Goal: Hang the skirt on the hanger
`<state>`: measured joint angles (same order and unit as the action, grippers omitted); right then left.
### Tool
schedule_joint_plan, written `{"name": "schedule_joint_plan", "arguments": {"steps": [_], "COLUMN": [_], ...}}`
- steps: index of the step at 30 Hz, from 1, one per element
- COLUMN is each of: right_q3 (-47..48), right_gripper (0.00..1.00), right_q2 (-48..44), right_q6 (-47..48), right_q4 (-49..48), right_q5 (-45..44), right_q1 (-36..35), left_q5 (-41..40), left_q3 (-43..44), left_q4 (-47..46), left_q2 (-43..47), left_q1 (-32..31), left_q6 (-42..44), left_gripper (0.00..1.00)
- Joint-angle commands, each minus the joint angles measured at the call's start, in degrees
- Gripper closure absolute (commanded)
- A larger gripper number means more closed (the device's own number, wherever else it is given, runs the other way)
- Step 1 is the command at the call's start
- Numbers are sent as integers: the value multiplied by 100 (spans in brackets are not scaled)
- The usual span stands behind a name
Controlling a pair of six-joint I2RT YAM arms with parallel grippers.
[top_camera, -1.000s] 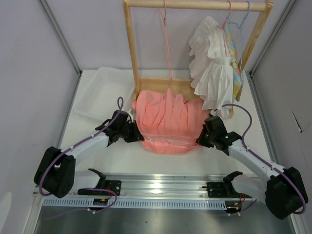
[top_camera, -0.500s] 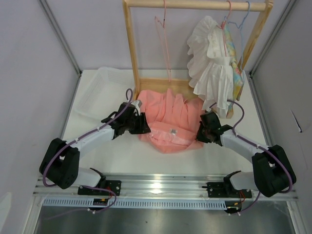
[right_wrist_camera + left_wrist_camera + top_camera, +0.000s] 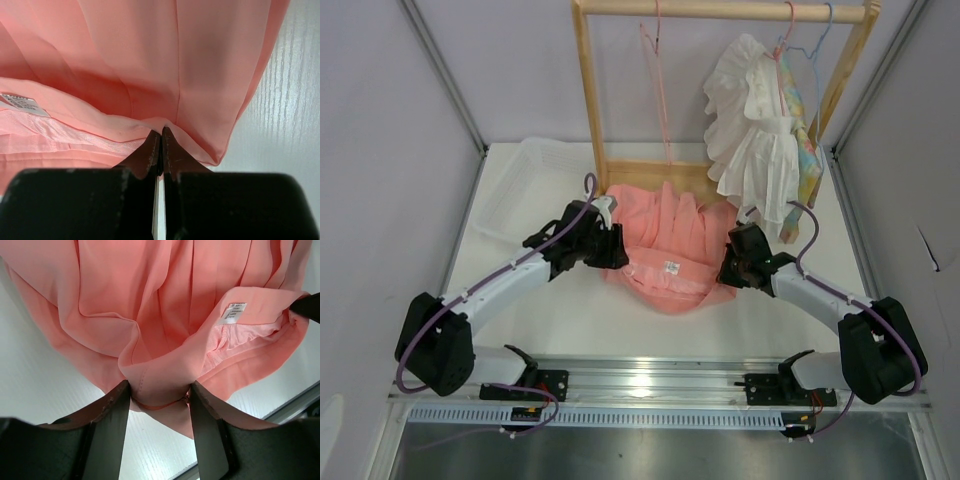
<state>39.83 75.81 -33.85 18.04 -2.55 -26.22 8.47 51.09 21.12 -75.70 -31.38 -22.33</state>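
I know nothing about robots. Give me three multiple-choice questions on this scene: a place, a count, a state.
1. Where does the skirt lie? A on the table; B hung up high; C inside a box.
2. How many hangers hang on the rail? A one; B three; C five.
3. The right claw is: A wide open; B shut on the skirt; C holding a hanger.
1 A: it spreads over the tabletop. 2 B: the empty pink hanger, the ruffle-bearing pink hanger, the blue hanger. 3 B: its fingers pinch the cloth.
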Motion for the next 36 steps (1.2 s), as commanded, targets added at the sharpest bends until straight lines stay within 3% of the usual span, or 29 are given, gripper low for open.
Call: {"name": "schedule_joint_plan", "arguments": {"steps": [1,4,13,19,22,25,30,36], "right_q3": [270,306,104,121,139,95,156,288], "right_gripper": [100,100,96,89,80,88,91,92], "right_q2": [-40,-14,-347,-312,-418,-409,-225,109], "right_q6": [89,150,273,282,291,265,256,308], "right_q4": [-257,-205,-91,15,138,164,165,-2], "right_q5": [79,87,140,184,44,9,-44,184], "right_q1": [-85,-103,-182,-278,-419,-410,-384,-95], "left_q5": [-65,23,85,-294,-171,-82,-1124,-2023], "left_q3": [322,366,560,481,402,411,420,314], "left_q4": [94,76,-11,-239,-407,-487,66,103], "left_q2": [187,397,750,214,56,-41,-24,-137], "left_q1": [-26,-35,-184,-1124,-1528,-1871,-2364,-2830], "left_q6": [316,378,405,344,316,457,633,721], "left_gripper": [45,39,38,40,41,41,41,40]}}
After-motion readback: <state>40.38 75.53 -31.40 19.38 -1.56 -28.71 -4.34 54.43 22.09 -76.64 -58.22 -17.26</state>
